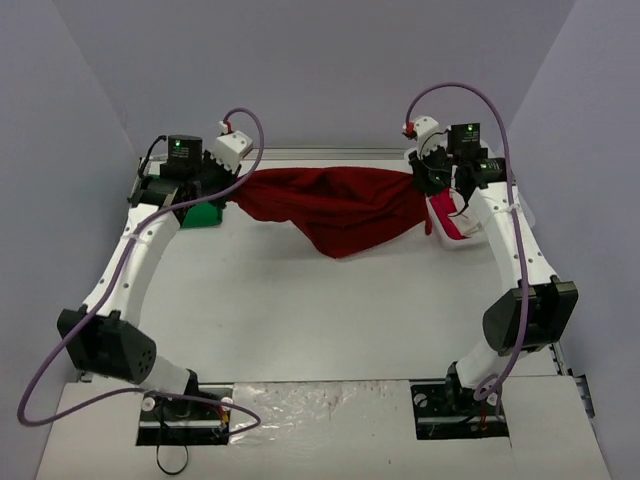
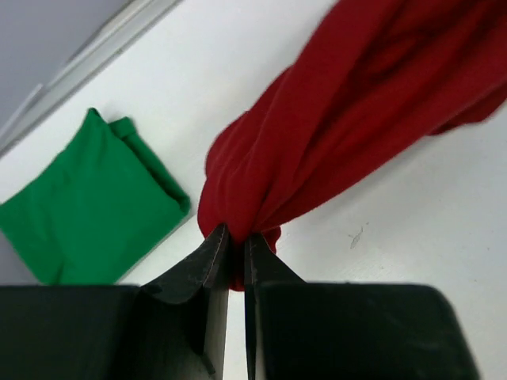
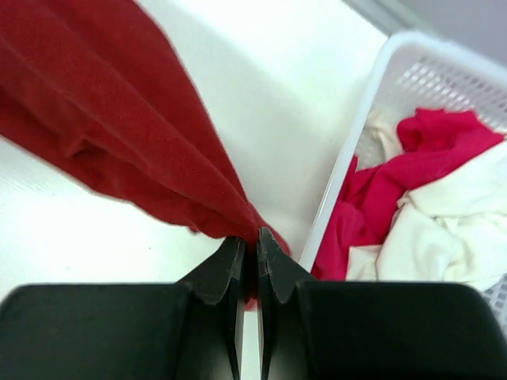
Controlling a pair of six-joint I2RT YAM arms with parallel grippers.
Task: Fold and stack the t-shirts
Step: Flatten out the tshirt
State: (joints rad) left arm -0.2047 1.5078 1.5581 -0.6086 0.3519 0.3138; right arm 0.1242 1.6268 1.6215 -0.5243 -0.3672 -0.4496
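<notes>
Far left corner: green t-shirt (image 2: 91, 202), folded flat on the white table (image 1: 320, 310), lying just beside the left gripper (image 2: 236, 237).

Left gripper: jaws clenched on a bunched end of the dark red t-shirt (image 1: 335, 210).

Centre: the dark red t-shirt hangs stretched between both grippers along the far edge. Its middle sags to a point toward the near side and seems to touch the tabletop.

Right gripper (image 3: 247, 241): jaws pinched tight on the shirt's other end.

Far right: white mesh basket (image 3: 380, 87) just beside the right gripper, holding crumpled pink-red cloth (image 3: 428, 150) and white cloth (image 3: 467, 206).
</notes>
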